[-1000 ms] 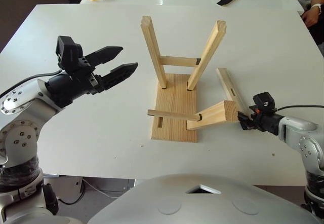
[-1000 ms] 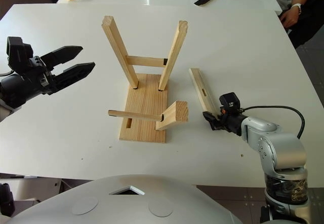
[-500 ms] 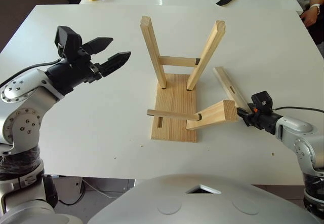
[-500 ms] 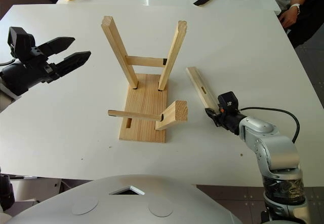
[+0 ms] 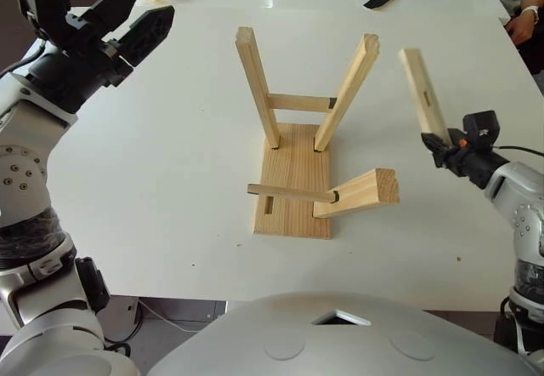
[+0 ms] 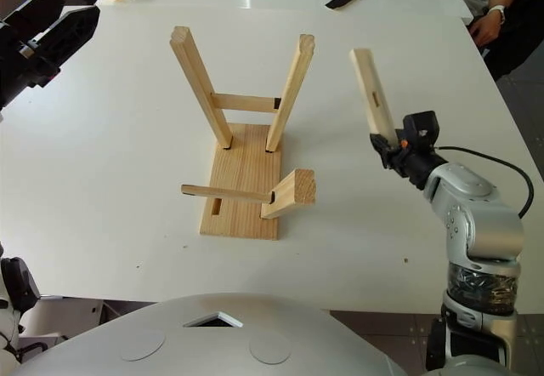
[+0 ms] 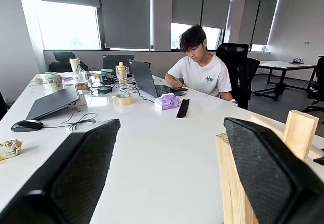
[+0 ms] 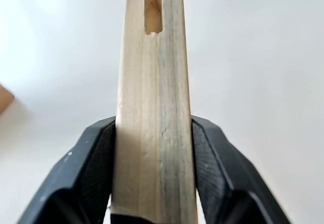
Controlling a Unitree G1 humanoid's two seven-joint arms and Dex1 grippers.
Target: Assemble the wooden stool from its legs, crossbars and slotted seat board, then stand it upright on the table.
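Through the head camera I saw the right gripper [image 5: 435,143] pinching a loose leg [image 5: 421,87] in the air, right of the seat board [image 5: 293,180]. The left gripper [image 5: 146,10] hung spread, far to the board's left. On the left wrist camera, its parted fingers [image 7: 76,173] framed the table and a seated person. On the right wrist camera, both pads [image 8: 93,168] pressed the slotted leg.

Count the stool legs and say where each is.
4. Two upright legs stand in the seat board, joined by a crossbar; the third leg stands in the board's near right corner; the right gripper holds the fourth leg. None seems hidden.
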